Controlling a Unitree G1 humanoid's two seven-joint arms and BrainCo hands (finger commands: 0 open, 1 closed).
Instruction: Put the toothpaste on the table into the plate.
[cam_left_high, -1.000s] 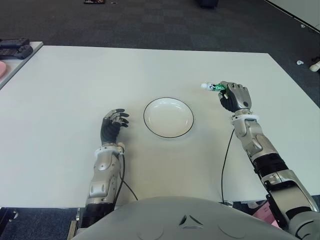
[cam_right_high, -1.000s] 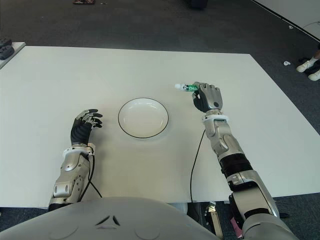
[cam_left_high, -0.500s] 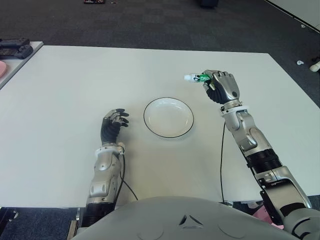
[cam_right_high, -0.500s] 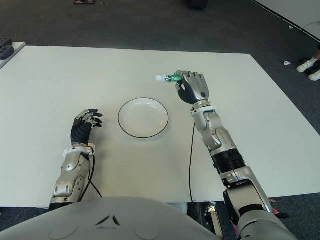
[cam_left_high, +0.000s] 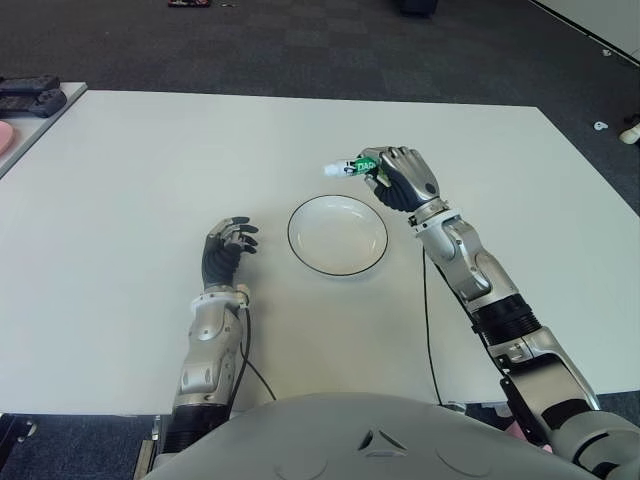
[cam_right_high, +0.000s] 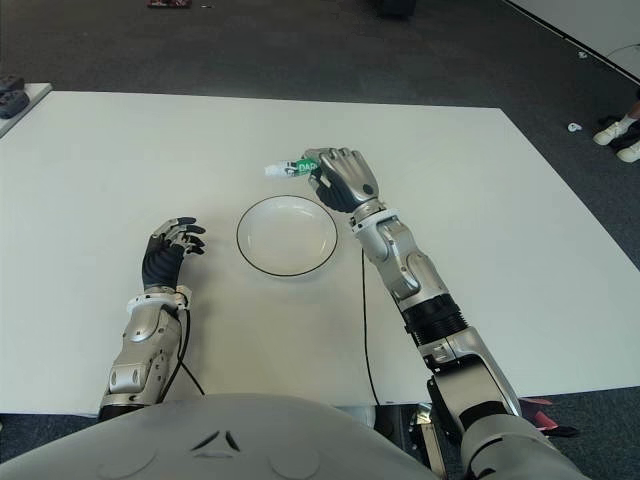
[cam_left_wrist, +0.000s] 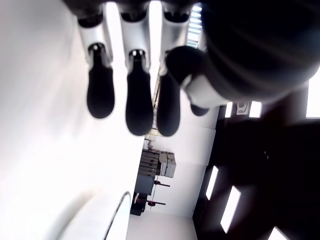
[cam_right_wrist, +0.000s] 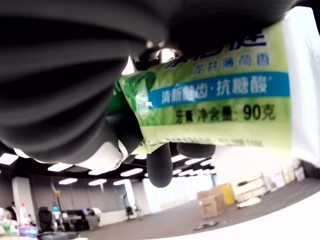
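Toothpaste (cam_left_high: 352, 166) clamped in right hand (cam_left_high: 400, 180), cap jutting leftward past fingers, above plate (cam_left_high: 337, 236) rim. Left hand (cam_left_high: 226, 250) loosely uncurled, empty.

Toothpaste (cam_left_high: 352, 166) body mostly hidden in right robot hand (cam_left_high: 400, 180), plate (cam_left_wrist: 107, 220) cut off in left wrist view

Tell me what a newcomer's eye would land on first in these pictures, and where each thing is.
First, the right hand, raised just past the far right rim of the plate, gripping a green toothpaste tube whose white cap end pokes out toward the robot's left. Next, the empty white plate with its dark rim, at the middle of the white table. The left hand shows beside the plate on its left, fingers relaxed and holding nothing.
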